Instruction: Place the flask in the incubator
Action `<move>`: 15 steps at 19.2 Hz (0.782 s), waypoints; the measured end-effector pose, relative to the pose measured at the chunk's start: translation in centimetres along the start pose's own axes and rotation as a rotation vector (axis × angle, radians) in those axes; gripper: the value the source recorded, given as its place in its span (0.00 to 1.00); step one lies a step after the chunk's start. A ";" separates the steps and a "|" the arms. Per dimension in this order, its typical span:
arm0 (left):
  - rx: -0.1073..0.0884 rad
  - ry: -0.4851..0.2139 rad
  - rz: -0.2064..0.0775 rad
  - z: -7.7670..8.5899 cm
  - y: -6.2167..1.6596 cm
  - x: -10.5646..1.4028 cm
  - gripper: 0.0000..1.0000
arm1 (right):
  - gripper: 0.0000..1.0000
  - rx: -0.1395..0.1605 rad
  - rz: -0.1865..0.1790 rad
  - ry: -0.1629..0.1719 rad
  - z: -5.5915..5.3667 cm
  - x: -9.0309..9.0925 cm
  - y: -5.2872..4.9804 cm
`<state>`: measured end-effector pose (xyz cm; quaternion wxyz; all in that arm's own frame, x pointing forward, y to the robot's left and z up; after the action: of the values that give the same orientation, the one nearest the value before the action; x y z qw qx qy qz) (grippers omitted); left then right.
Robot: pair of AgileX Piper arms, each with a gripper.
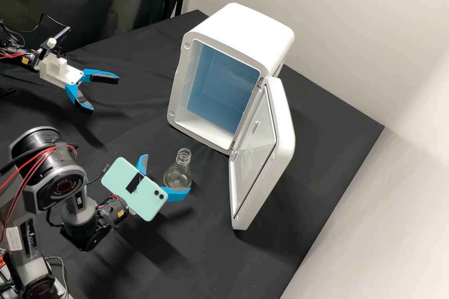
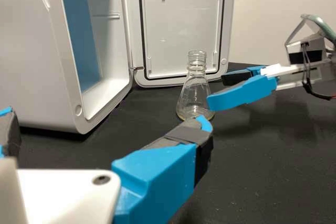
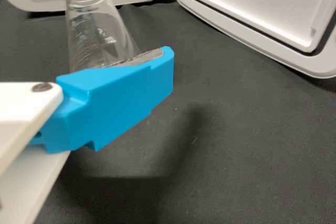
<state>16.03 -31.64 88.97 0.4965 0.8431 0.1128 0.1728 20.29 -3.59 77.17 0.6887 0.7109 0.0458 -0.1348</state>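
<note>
A: The flask (image 1: 178, 175) is seen upright on the tabletop (image 1: 327, 117), neck pointed straight up, just before the open incubator (image 1: 243, 37).

B: It is flanked by the right hand (image 1: 167, 174), fingers (image 3: 115, 93) spread, one either side of its base; whether it is touched cannot be told. The left hand (image 1: 103, 92) is held open, well apart.

A clear flask (image 2: 195, 90) stands upright on the black surface (image 2: 273, 150), just in front of the open white incubator (image 2: 31, 51) and its swung-out door (image 2: 178, 24). The right hand (image 2: 218, 90) holds parted blue fingers (image 2: 244, 92) at the flask. The left hand (image 2: 105, 129) gapes wide off to the left.
</note>
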 end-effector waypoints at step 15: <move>0.000 0.000 0.000 0.0 0.00 0.0 1.00 | 1.00 0.055 0.025 0.018 -0.1 2.6 0.8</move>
<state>16.03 -31.64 88.97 0.4965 0.8431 0.1128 0.1728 23.03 -3.86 77.26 0.6700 0.7313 0.0397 -0.1210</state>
